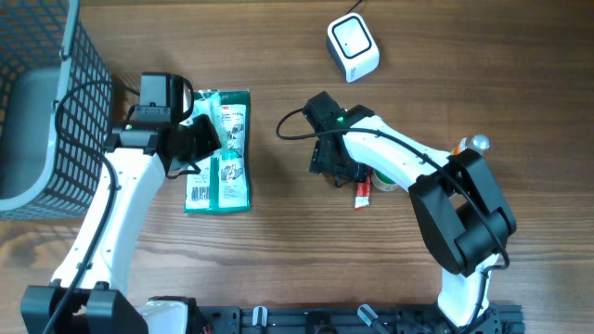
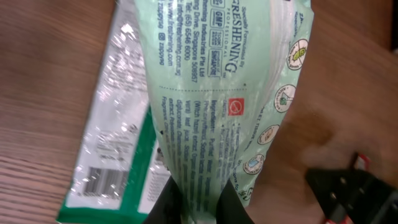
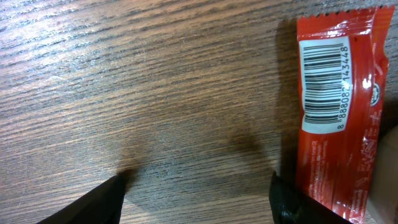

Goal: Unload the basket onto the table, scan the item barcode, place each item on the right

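Note:
My left gripper (image 2: 199, 202) is shut on the near edge of a pale green wipes packet (image 2: 230, 93), which folds up between the black fingers. Under it lies a second packet (image 2: 106, 168) with a dark green border and a barcode facing up. From overhead, both packets (image 1: 220, 148) lie left of centre with the left gripper (image 1: 190, 139) over them. The white scanner (image 1: 353, 44) stands at the back. My right gripper (image 3: 199, 193) is open over bare wood, its right finger (image 3: 292, 202) beside a red packet (image 3: 336, 106) with its barcode facing up.
A grey plastic basket (image 1: 46, 102) fills the far left. The red packet (image 1: 362, 192) lies just under the right arm (image 1: 399, 162). A small bottle with a silver cap (image 1: 480, 143) sits at the right, and a black rail runs along the front edge.

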Robot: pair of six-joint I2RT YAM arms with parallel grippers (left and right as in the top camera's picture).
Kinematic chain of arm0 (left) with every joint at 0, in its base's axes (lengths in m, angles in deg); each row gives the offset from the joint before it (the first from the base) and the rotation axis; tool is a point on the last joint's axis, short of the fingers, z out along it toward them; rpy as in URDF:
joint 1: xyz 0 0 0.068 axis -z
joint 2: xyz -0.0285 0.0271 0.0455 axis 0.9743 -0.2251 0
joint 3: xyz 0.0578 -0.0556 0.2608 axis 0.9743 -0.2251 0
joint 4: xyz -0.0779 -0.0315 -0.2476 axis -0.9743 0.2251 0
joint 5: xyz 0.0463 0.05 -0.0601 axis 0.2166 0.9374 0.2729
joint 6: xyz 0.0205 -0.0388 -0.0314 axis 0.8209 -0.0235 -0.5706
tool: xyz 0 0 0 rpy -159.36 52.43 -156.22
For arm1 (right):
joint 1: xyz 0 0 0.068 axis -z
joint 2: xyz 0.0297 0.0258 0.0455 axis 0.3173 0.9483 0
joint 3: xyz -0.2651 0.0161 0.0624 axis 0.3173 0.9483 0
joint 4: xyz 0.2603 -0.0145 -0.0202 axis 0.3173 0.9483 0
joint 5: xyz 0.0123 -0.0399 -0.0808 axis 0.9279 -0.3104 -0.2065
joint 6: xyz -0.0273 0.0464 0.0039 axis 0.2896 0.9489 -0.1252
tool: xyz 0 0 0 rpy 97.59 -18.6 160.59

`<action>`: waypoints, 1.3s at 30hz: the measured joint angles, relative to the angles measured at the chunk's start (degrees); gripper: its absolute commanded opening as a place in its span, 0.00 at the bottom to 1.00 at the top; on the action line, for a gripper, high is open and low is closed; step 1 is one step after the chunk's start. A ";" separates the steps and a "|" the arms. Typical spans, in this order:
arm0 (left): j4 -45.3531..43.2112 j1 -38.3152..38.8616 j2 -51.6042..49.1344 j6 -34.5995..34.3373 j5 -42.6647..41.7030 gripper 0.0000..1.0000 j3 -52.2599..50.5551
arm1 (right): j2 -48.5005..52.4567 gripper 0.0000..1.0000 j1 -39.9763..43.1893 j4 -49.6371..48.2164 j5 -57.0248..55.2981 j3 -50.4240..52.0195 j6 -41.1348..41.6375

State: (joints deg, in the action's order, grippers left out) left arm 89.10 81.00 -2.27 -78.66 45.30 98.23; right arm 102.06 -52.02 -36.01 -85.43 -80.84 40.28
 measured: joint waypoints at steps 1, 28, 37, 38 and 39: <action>0.42 0.13 -0.17 0.02 -1.42 0.04 -0.17 | 0.00 0.75 0.00 0.00 0.00 -0.02 0.00; -14.27 14.27 -13.42 2.43 -8.31 0.38 -9.77 | 0.00 0.73 -0.02 -0.15 0.44 0.00 -1.07; -9.40 14.14 -13.40 5.27 -6.12 0.67 -6.78 | 0.00 0.57 0.68 0.26 3.78 -1.77 -6.56; -8.59 13.86 -13.29 5.42 -5.60 0.64 -5.73 | -0.11 0.43 1.07 0.17 5.20 -2.95 -7.93; -7.65 13.40 -13.16 5.53 -5.07 0.61 -4.57 | -0.57 0.26 1.49 -0.02 6.91 -4.22 -9.33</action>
State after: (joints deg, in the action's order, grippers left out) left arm 81.45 94.40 -15.43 -73.13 40.23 93.66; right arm 101.49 -50.53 -36.03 -78.53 -85.06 30.95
